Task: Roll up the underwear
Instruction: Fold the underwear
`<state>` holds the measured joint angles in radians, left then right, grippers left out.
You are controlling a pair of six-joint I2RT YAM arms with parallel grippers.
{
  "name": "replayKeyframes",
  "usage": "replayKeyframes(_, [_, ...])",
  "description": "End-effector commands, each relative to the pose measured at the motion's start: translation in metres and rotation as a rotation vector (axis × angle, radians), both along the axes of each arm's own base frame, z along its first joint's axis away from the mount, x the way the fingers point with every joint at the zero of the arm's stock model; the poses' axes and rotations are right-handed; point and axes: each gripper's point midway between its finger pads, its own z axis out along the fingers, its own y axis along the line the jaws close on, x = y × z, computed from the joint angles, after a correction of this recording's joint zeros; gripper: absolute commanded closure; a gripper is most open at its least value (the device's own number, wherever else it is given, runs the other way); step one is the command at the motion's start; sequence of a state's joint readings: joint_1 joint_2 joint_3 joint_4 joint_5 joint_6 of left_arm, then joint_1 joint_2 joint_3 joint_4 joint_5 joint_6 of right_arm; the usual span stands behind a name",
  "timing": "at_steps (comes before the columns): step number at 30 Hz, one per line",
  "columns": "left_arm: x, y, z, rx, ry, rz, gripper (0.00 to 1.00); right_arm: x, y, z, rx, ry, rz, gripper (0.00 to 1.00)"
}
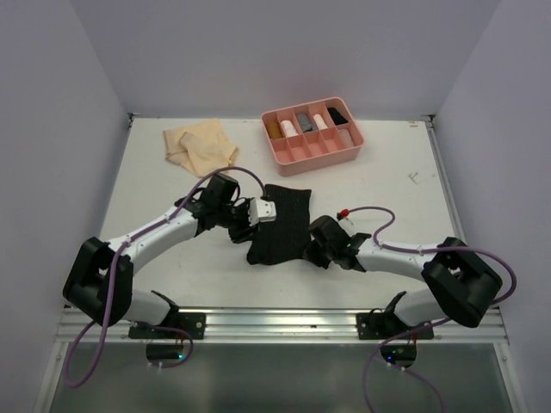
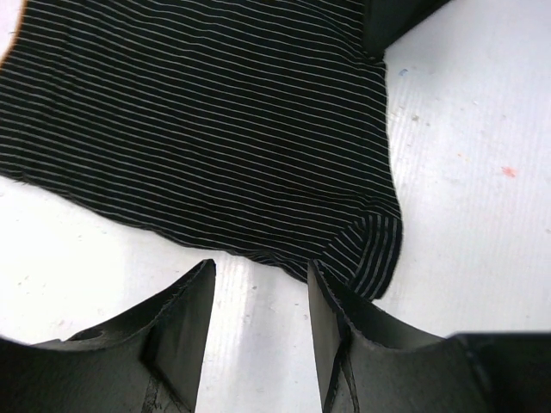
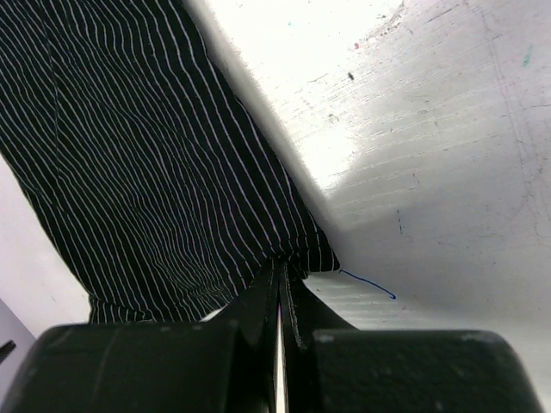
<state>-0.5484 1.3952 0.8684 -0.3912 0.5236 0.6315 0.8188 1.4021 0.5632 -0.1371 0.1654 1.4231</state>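
Black underwear (image 1: 288, 219) edge pinched, right gripper (image 3: 280, 274)

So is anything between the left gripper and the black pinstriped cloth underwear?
Nothing visible. The left gripper, open, sits at the hem of the black pinstriped cloth underwear, only white table between its fingers. The right gripper pinches another edge.

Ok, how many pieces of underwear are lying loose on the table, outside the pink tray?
2. The black striped one lies in the middle of the table; the pale tan one lies far left. Rolled items in the pink tray aren't counted.
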Motion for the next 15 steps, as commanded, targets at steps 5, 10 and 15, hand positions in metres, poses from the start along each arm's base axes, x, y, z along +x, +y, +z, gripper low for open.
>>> replayKeyframes(5, [-0.034, -0.006, -0.006, 0.035, -0.025, -0.191, 0.49, -0.01, -0.021, -0.004, -0.097, 0.03, -0.007, 1.0])
replayKeyframes(10, [-0.047, -0.016, -0.019, 0.116, -0.121, -0.257, 0.48, -0.012, -0.028, -0.003, -0.121, 0.033, -0.015, 1.0])
replayKeyframes(15, [-0.058, -0.027, -0.024, 0.161, -0.187, -0.326, 0.46, -0.014, -0.031, -0.003, -0.131, 0.038, -0.025, 1.0])
